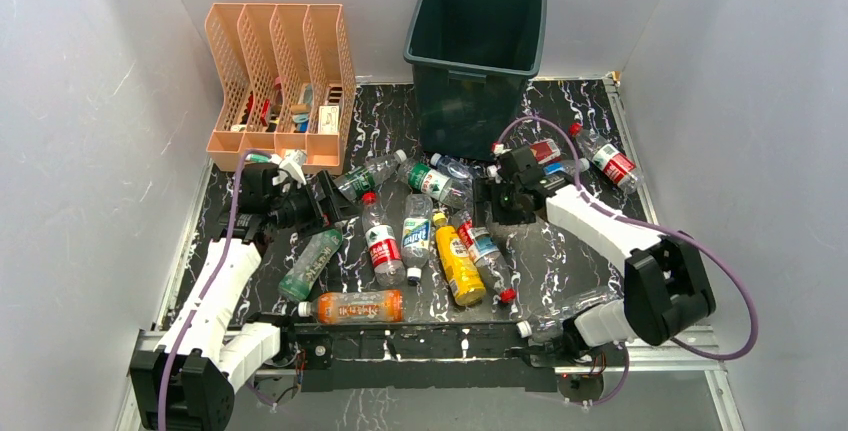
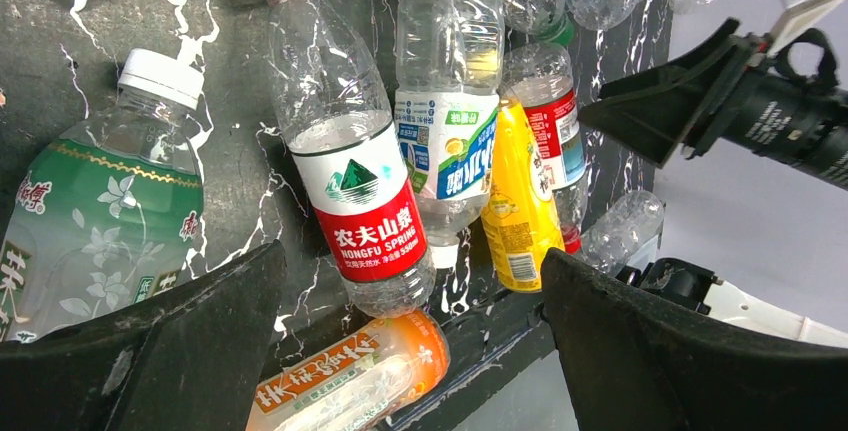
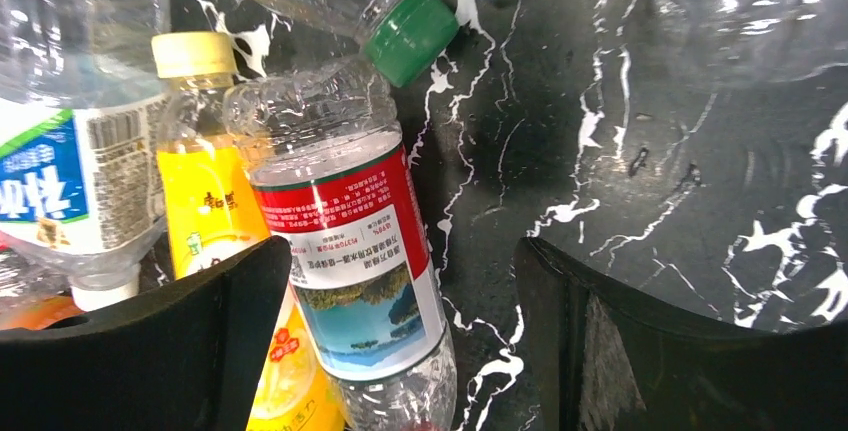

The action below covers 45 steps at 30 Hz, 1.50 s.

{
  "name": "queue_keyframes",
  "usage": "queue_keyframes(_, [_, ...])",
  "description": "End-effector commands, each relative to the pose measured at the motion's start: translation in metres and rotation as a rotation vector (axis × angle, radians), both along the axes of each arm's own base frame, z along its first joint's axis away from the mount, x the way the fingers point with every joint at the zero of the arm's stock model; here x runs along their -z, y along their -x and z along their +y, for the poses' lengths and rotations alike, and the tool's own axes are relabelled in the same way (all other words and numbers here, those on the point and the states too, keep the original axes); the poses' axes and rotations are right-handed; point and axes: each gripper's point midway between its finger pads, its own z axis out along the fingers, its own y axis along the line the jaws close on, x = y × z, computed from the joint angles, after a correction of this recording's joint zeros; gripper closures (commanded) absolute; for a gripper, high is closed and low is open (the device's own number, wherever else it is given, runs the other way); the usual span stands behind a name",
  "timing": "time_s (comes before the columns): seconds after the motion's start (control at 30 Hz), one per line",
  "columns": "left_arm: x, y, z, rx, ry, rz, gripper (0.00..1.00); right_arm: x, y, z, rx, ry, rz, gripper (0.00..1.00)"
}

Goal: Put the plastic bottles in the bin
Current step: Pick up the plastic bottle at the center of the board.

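The dark green bin [image 1: 475, 51] stands at the back centre. Several plastic bottles lie on the black marble table in front of it. My left gripper [image 1: 335, 201] is open and empty, above a red-labelled clear bottle [image 2: 350, 171], an orange bottle [image 2: 350, 381] and a green tea bottle [image 2: 90, 211]. Its midpoint shows in the left wrist view [image 2: 415, 341]. My right gripper [image 1: 487, 201] is open and empty, above a red-labelled landscape bottle [image 3: 350, 251] that lies against a yellow bottle [image 3: 210, 201]. Its midpoint shows in the right wrist view [image 3: 400, 341].
A peach slotted file organizer [image 1: 280, 81] stands at the back left. More bottles [image 1: 605, 159] lie right of the bin. A clear bottle [image 1: 565, 313] lies by the front rail near the right arm's base. White walls close in both sides.
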Motion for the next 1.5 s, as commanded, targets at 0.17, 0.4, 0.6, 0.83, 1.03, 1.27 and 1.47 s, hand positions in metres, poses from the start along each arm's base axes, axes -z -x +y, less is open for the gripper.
queue_keyframes(0.17, [-0.001, 0.002, -0.004, 0.009, 0.024, 0.000, 0.02, 0.025, 0.013, 0.025, -0.068, 0.034, 0.023, 0.07])
queue_keyframes(0.4, [-0.002, 0.003, -0.004, 0.008, 0.031, -0.003, 0.02, 0.040, 0.023, 0.033, -0.093, 0.052, 0.054, 0.09])
queue_keyframes(0.6, [-0.003, 0.004, -0.005, 0.011, 0.034, -0.002, 0.02, 0.046, 0.025, 0.032, -0.093, 0.064, 0.067, 0.23])
queue_keyframes(0.83, [-0.003, 0.005, -0.005, 0.008, 0.040, -0.002, 0.02, 0.049, 0.030, 0.030, -0.096, 0.072, 0.089, 0.44])
queue_keyframes(1.03, [-0.006, 0.007, -0.005, 0.011, 0.042, -0.008, 0.02, 0.031, 0.026, 0.031, -0.092, 0.060, 0.057, 0.53])
queue_keyframes(1.27, [-0.007, 0.008, -0.006, 0.015, 0.045, -0.007, 0.02, -0.015, 0.017, 0.038, -0.094, 0.004, -0.020, 0.56])
queue_keyframes(1.47, [-0.008, 0.007, -0.006, 0.014, 0.048, -0.011, 0.02, -0.055, 0.011, 0.042, -0.098, -0.030, -0.084, 0.57])
